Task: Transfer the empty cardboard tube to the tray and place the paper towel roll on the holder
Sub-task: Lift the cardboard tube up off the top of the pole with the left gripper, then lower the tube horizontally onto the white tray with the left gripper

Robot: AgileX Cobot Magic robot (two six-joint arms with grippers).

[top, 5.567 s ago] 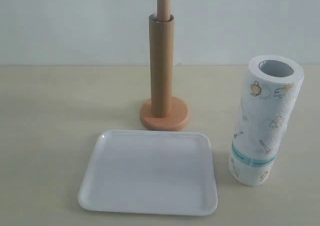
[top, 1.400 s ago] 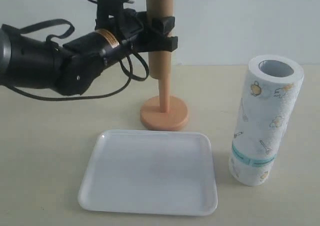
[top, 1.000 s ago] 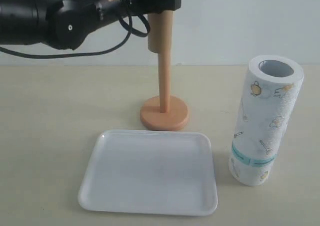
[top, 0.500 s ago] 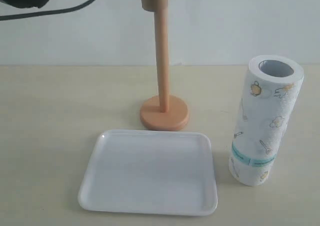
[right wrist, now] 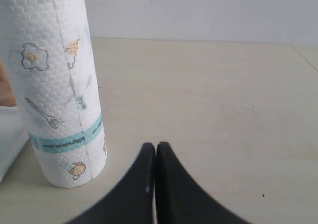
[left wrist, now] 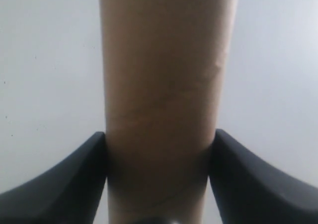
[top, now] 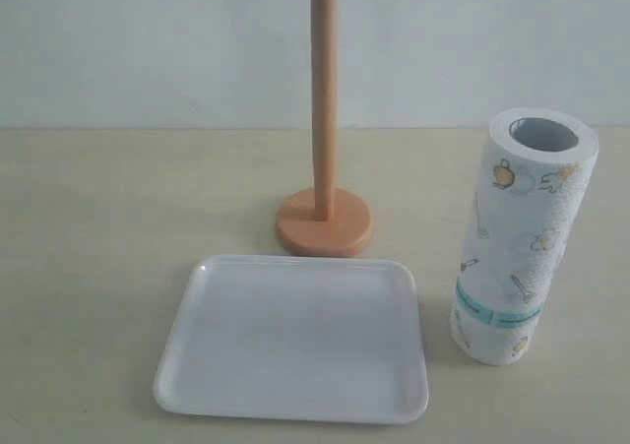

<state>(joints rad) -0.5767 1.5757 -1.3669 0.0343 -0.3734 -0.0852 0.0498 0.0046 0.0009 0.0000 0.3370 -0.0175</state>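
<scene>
Clamping cardboard tube (left wrist: 166,60): left tool (left wrist: 159,147).

One wooden holder (top: 323,149) is counted, just the one. Same for the tray (top: 295,341), one, and one paper towel roll (top: 522,237). One cardboard tube (left wrist: 164,85) is seen, only in the left wrist view. Two grippers are counted, the left gripper (left wrist: 159,149) and the right gripper (right wrist: 155,149), one per wrist view.
</scene>
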